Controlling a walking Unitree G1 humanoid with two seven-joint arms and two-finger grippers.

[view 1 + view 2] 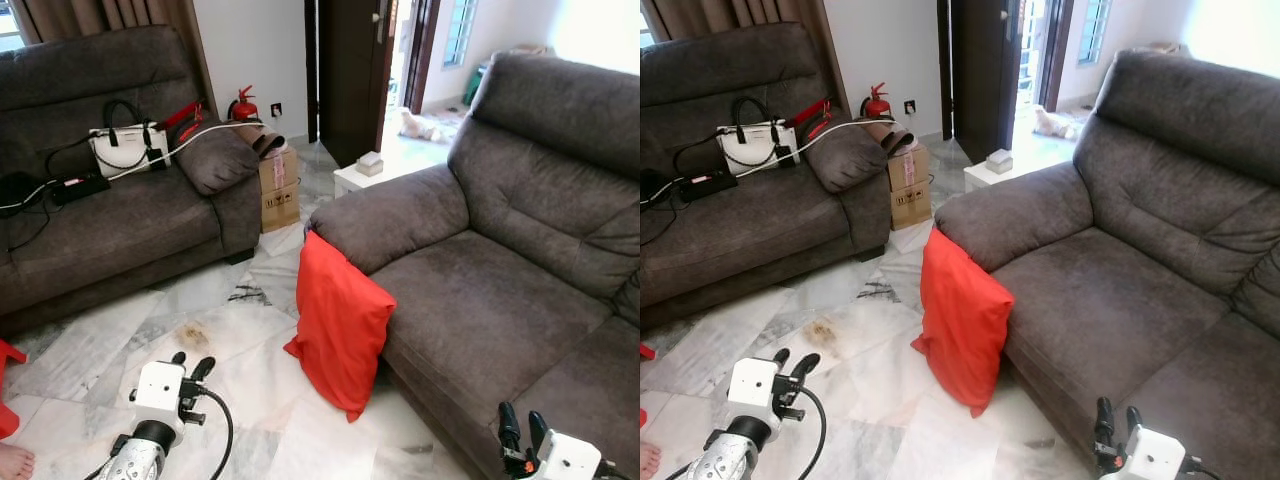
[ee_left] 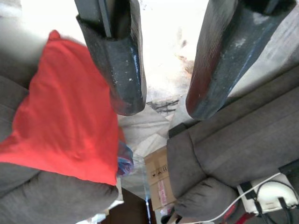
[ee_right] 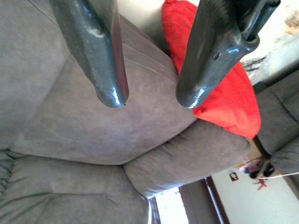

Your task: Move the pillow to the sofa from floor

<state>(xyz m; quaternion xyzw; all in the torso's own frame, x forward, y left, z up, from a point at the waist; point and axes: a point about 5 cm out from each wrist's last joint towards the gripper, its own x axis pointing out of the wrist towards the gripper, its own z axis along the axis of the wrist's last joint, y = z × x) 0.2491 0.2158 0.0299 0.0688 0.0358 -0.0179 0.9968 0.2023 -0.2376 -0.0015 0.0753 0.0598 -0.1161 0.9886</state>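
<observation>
In the left eye view, the left gripper (image 1: 190, 366) sat above the pale marble floor (image 1: 120, 340), its two black fingers parted and holding nothing. The right gripper (image 1: 524, 428) hung over the front edge of the large grey-brown fabric sofa (image 1: 500, 290), its fingers also apart and empty. Between them the red square fabric pillow (image 1: 340, 325) stood on one corner on the floor, leaning against the sofa's front below its armrest. A second dark grey sofa (image 1: 110, 220) stood across the floor, carrying a white handbag with black handles (image 1: 125, 146); a brown cardboard box (image 1: 278, 185) stood beside its arm, with a red fire extinguisher (image 1: 243, 105) by the wall.

In the left wrist view, the spread fingers (image 2: 119, 65) framed the marble floor, the pillow (image 2: 65, 121) to their left resting against grey upholstery, with the box (image 2: 159, 182) beyond.

In the right wrist view, the open fingers (image 3: 105, 60) hung over the sofa seat (image 3: 88, 135), the pillow (image 3: 224, 102) past its edge.
</observation>
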